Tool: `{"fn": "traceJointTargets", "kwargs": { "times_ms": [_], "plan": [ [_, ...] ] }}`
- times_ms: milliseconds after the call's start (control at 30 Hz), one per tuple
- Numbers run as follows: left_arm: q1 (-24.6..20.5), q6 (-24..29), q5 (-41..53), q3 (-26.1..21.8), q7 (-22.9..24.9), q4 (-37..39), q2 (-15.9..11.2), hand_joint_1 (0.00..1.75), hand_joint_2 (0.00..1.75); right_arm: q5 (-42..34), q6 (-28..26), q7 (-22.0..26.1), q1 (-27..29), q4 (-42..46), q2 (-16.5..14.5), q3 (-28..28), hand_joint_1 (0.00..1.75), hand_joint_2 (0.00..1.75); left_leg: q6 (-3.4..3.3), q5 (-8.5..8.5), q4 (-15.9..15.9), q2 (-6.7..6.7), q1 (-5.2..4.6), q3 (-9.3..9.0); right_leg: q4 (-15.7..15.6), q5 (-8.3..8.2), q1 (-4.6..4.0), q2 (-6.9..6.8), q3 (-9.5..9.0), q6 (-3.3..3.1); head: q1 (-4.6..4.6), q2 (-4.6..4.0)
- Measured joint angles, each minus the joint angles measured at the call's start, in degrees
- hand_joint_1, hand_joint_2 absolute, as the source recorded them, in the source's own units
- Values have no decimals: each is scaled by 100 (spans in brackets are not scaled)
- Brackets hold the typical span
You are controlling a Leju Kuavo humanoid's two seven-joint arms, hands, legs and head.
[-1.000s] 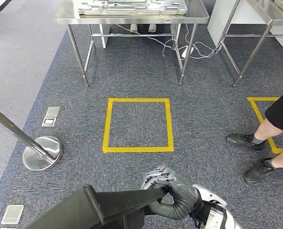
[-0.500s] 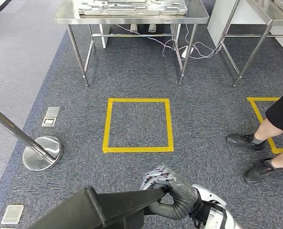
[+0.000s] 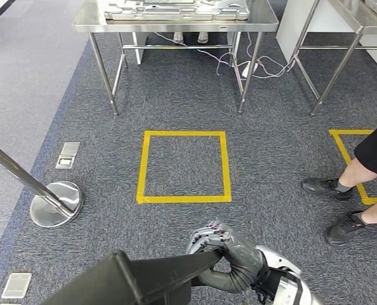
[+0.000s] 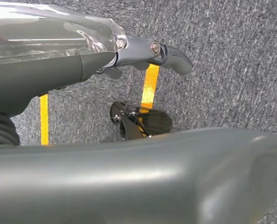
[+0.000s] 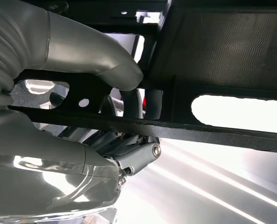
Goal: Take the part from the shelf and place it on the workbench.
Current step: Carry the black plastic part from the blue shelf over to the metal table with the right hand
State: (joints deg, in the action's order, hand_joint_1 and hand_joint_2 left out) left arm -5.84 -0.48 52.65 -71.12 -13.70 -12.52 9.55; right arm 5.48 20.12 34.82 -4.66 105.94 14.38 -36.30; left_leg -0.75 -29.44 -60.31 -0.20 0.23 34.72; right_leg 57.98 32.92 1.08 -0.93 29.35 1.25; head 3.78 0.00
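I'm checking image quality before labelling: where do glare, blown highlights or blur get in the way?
Head view: even light, sharp, mild sheen on the workbench. Right wrist view: openings in the black part blow out white. Left wrist view: the left hand is close, soft, with glare on its clear cover.

Even bright overhead light, soft shadows; right wrist view glares, blurred.
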Motion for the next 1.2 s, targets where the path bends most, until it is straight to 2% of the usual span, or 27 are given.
{"fn": "traceJointTargets", "kwargs": {
  "times_ms": [600,767,833,900,967,1000,1033,1067,1133,1167,1200],
  "plan": [
    [-2,-13,-4,0,-54,0,0,0,175,1,96,-1,-2,2,-71,35,175,175,0,0,0,0,0,0,0,0,0,0,0,0,0,0],
    [-4,-13,-4,0,-55,0,-3,0,175,-1,98,-2,-11,4,-98,35,175,175,-73,-30,-19,-2,-38,-1,-36,-11,41,-4,-17,69,0,0],
    [-6,-13,-6,0,-56,0,-3,0,175,-1,100,-2,-22,20,-115,39,175,175,-125,0,83,1,-20,-69,-31,17,43,0,-47,101,-1,0],
    [-16,-13,-9,0,-58,0,-2,0,175,-2,101,-1,-34,33,-121,44,175,175,-175,32,196,8,9,-165,292,204,37,21,78,101,-5,0],
    [-24,-13,-12,-1,-60,0,-2,0,175,-1,103,-1,-26,29,-119,46,175,175,-199,24,217,10,10,-204,1031,514,34,45,484,94,-8,0],
    [-22,-13,-13,-2,-60,0,-2,0,175,1,105,-2,-17,26,-118,46,175,175,-201,13,216,6,10,-213,1359,598,36,52,695,102,-8,0],
    [-15,-13,-13,-2,-60,0,-2,0,175,1,107,-2,-9,23,-117,46,175,175,-195,-3,215,0,12,-228,1521,572,41,58,829,114,-8,0],
    [-8,-13,-13,-2,-60,0,-2,0,175,1,108,-2,-6,22,-117,46,175,175,-176,-24,211,-8,19,-253,1454,422,48,61,852,129,-9,0],
    [-3,-14,-13,-1,-59,0,-3,0,175,1,109,-2,-8,21,-117,46,175,175,-107,-94,189,-24,39,-322,795,-57,67,63,619,159,-9,0],
    [-6,-14,-13,-2,-59,0,-4,0,175,1,110,-3,-10,20,-118,45,175,175,-60,-137,160,-31,38,-343,452,-217,68,71,484,162,-10,0],
    [-10,-14,-13,-3,-60,0,-5,0,175,1,110,-3,-12,18,-119,45,175,175,-16,-169,138,-35,32,-350,230,-294,66,80,398,144,-9,0]
  ]
}}
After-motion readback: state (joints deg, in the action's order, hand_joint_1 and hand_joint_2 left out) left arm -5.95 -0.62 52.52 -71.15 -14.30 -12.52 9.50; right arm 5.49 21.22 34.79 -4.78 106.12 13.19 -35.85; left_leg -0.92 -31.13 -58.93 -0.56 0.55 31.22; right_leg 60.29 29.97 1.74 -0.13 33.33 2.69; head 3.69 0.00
